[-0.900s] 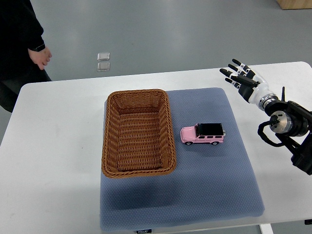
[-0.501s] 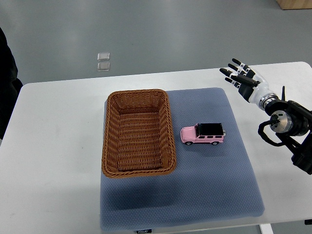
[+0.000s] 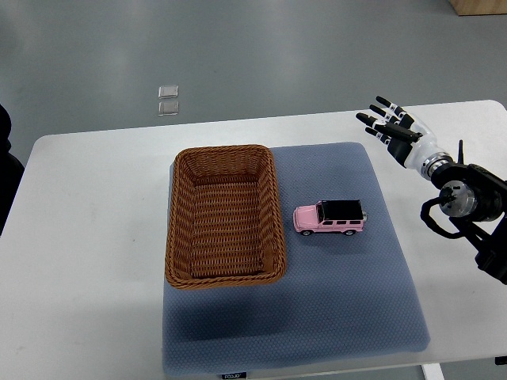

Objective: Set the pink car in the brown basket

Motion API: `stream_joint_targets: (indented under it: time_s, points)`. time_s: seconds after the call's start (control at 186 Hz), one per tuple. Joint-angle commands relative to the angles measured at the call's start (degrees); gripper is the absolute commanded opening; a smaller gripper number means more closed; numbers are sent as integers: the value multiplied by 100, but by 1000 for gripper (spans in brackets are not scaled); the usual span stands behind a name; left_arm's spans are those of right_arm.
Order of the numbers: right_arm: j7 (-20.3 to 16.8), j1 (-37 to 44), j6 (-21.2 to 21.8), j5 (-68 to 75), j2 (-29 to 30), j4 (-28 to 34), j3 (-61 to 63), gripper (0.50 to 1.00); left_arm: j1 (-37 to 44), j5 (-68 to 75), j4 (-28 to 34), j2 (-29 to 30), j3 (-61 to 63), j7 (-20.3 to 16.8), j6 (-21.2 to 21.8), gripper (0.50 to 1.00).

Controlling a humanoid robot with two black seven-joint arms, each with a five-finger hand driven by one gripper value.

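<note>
A pink toy car (image 3: 329,218) with a black roof lies on the blue-grey mat (image 3: 333,301), just right of the brown wicker basket (image 3: 184,262). The basket has nothing in it. My right hand (image 3: 390,128) hovers over the table's far right part, up and to the right of the car, well apart from it. Its fingers are spread and hold nothing. My left arm does not show.
The white table (image 3: 87,237) carries the mat. A person in dark clothing (image 3: 6,170) stands at the left edge beyond the table's corner. Two small square plates (image 3: 168,100) lie on the grey floor behind the table.
The person at the left has drawn back out of the picture, leaving only a dark sliver. My right hand has barely shifted. Car and basket stay put.
</note>
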Motion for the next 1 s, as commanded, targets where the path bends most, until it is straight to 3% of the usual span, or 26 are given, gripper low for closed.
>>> stream_joint_targets:
  time_s: [0.0,0.162,0.377,0.577,0.997]
  points:
    - [14,0,47,14,-1,0,23,919,0,1,0,0,0,0,0,1000]
    - [5,9,108,23,-36,9,15,919,0,1,0,0,0,0,0,1000]
    - [-3,9,837,-83,-300,18,-56,917,0,1,8,0,0,0,0,1000]
    - [5,114,1075,-777,-590,97,-293,917,0,1,0,0,0,0,0,1000]
    - [260,1195,1224,-2657,-1969,1485,-1954,917,9,1,8,0,0,9,9,1000]
